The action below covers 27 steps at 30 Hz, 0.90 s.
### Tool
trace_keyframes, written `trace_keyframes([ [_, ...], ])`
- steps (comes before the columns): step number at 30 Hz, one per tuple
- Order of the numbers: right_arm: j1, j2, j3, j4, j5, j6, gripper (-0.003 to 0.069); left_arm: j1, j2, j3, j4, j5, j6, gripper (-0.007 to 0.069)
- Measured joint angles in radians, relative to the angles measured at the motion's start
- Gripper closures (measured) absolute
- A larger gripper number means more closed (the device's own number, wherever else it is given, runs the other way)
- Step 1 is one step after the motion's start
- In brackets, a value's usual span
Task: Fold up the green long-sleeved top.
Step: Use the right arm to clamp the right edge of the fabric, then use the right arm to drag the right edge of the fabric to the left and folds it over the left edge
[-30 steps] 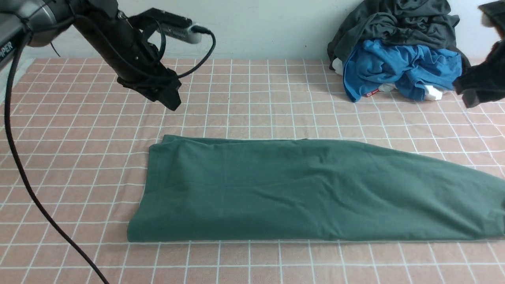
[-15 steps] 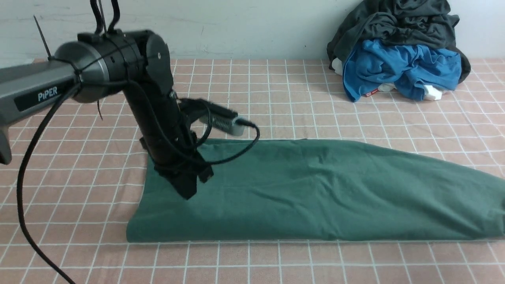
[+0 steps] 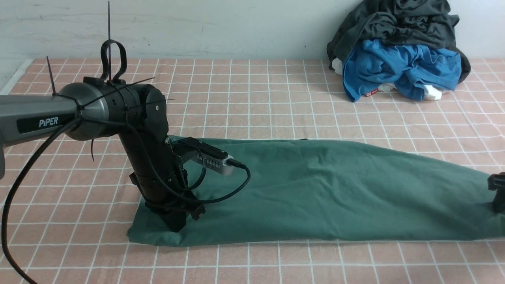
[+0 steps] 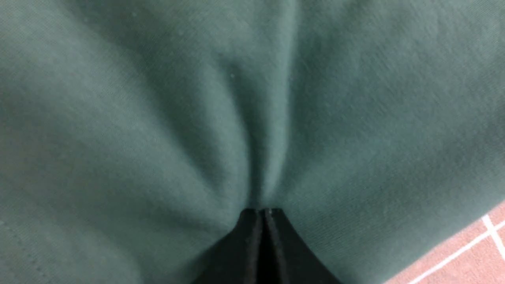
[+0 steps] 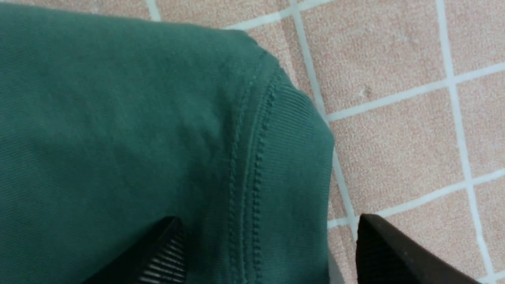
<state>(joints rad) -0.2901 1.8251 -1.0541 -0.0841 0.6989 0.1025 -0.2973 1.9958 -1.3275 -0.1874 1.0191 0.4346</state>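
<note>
Left pincer (image 3: 176,225) shut, pressing on the green top (image 3: 315,189), right pincer (image 5: 267,219) spread, ribbed edge (image 5: 290,157) between its tips.

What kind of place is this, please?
Probably a robot laboratory for folding clothes: a pink checked tablecloth, the green long-sleeved top laid flat, spare garments heaped by a bare wall.

The green long-sleeved top (image 3: 315,193) is showing plain dark forest green, no print. Its cuff (image 5: 292,157) is showing fine ribbing w/ same-green stitching. Counter (image 3: 276,90) is showing salmon pink w/ thin white grid lines. Left gripper (image 3: 176,227) & right gripper (image 5: 268,219) are reading black. L arm (image 3: 35,118) is showing grey w/ white lettering on a black label. At back, charcoal garment (image 3: 394,19) & bright blue garment (image 3: 398,69) w/ small red tag (image 3: 371,93) are showing. Wall (image 3: 236,23) is looking off-white.
</note>
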Motion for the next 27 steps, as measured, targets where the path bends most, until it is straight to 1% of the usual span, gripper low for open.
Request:
trace_keyframes([
  [6,0.000,0.026,0.000,-0.001,-0.004,0.006,0.0130,0.000,-0.005,0.001,-0.002,-0.001,0.000,0.0628],
  [9,0.000,0.031,0.000,0.007,-0.007,-0.002,0.0168,0.000,-0.031,0.001,0.000,-0.001,0.000,0.0628],
  [11,0.000,0.031,0.000,0.019,-0.007,-0.017,0.0221,0.001,-0.068,-0.010,0.007,-0.001,0.000,0.0628],
  [15,0.000,0.032,0.000,0.039,-0.006,-0.046,0.0349,0.001,-0.151,-0.041,0.009,0.000,0.000,0.0628],
  [17,0.000,0.027,0.000,0.039,-0.001,-0.062,0.0463,0.001,-0.214,-0.049,0.009,0.004,0.000,0.0628],
  [20,0.000,-0.010,0.000,0.022,0.016,-0.066,0.0596,0.001,-0.304,-0.049,0.009,0.024,0.000,0.0628],
  [21,0.000,-0.038,-0.001,0.011,0.025,-0.066,0.0626,0.001,-0.339,-0.049,0.008,0.034,0.000,0.0628],
  [23,0.001,-0.112,-0.020,-0.007,0.054,-0.066,0.0643,0.001,-0.401,-0.049,0.004,0.046,0.000,0.0628],
  [25,0.005,-0.163,-0.049,-0.017,0.080,-0.066,0.0644,0.001,-0.452,-0.046,0.004,0.053,0.000,0.0628],
  [27,0.029,-0.264,-0.125,-0.030,0.131,-0.069,0.0645,0.001,-0.544,-0.026,-0.002,0.054,-0.010,0.0628],
])
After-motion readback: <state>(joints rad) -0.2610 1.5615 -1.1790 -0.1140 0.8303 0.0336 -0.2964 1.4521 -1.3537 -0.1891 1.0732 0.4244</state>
